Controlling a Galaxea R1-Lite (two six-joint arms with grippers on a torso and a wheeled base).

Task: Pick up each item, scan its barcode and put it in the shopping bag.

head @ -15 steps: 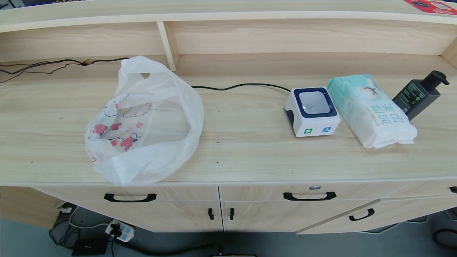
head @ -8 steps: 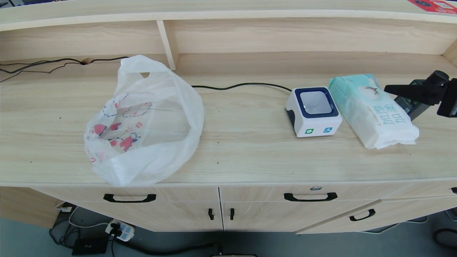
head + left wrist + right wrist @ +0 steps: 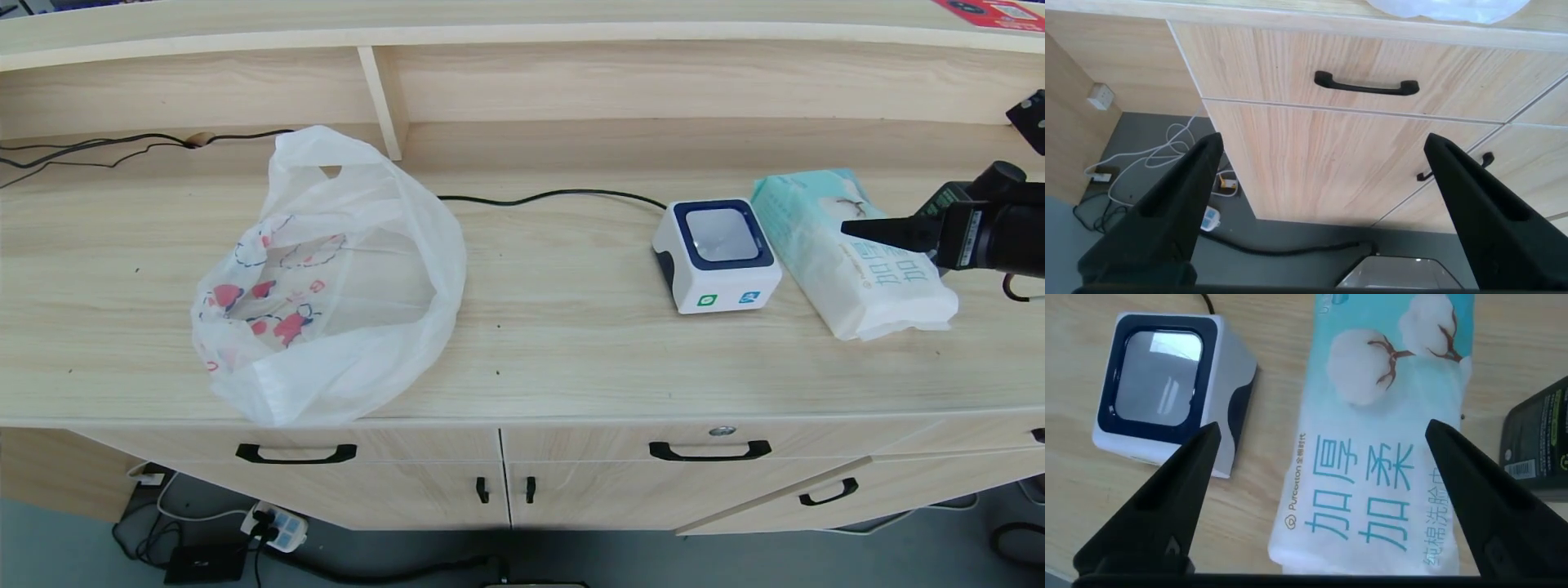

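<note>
A white shopping bag (image 3: 326,278) with red print lies open on the left of the wooden counter (image 3: 563,327). The white-and-blue barcode scanner (image 3: 714,255) stands right of centre. Beside it lie a pale blue tissue pack (image 3: 849,253) and a dark pump bottle (image 3: 992,184), partly hidden by my right arm. My right gripper (image 3: 1323,429) hovers open above the tissue pack (image 3: 1372,457), with the scanner (image 3: 1167,392) to one side and the bottle (image 3: 1539,433) to the other. My left gripper (image 3: 1323,139) is open and empty, low in front of the cabinet drawers.
A black cable (image 3: 547,196) runs from the scanner along the counter's back to the left. A raised shelf with a divider (image 3: 380,98) stands behind. Drawer fronts with black handles (image 3: 1366,83) sit below the counter edge. Bare counter lies between bag and scanner.
My right arm came in from the right edge and moved left and down over the bottle and the tissue pack. The items on the counter have not moved.
</note>
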